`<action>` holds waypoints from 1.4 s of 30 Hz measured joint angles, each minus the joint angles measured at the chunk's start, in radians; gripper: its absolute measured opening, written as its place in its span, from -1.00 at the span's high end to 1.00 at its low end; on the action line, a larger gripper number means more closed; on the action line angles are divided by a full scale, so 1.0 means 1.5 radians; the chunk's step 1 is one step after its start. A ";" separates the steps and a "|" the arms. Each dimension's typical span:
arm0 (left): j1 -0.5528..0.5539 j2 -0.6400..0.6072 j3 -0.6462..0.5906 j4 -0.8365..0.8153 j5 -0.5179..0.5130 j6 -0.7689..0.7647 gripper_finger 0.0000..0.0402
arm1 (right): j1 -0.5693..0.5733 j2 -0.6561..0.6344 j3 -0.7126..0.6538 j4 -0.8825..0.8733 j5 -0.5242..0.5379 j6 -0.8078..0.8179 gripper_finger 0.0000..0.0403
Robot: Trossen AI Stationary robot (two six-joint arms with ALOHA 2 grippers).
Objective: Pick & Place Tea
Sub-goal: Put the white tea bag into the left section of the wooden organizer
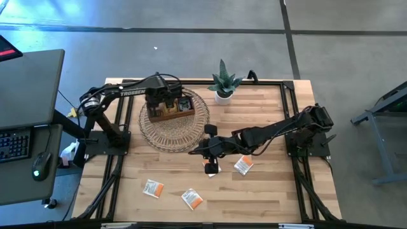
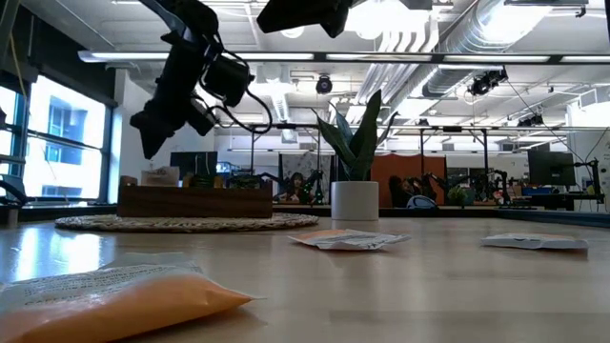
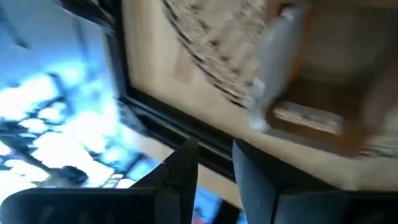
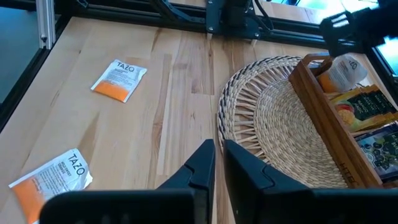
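Near table centre: right gripper (image 1: 212, 154) nearly closed, empty, above orange sachet (image 1: 210, 167) (light, thin, floppy); best pinched by an edge.

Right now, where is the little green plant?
In the high view, the potted plant stands at the table's far edge near the middle, just right of the woven mat that holds the wooden tray.
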 joint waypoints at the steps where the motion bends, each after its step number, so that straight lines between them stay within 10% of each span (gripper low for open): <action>1: 0.000 -0.011 0.000 -0.010 0.023 -0.018 0.51 | 0.000 0.000 0.000 0.000 0.000 0.000 0.86; 12: -0.148 -0.286 -0.030 0.037 0.168 -0.247 0.51 | 0.002 0.000 0.000 -0.002 0.000 0.007 0.85; 21: -0.397 -0.537 -0.231 0.265 0.244 -0.493 0.51 | 0.002 0.000 0.000 0.012 0.000 0.007 0.84; 42: -0.509 -0.567 -0.391 0.364 0.286 -0.507 0.51 | 0.002 0.000 -0.001 0.016 0.000 0.024 0.86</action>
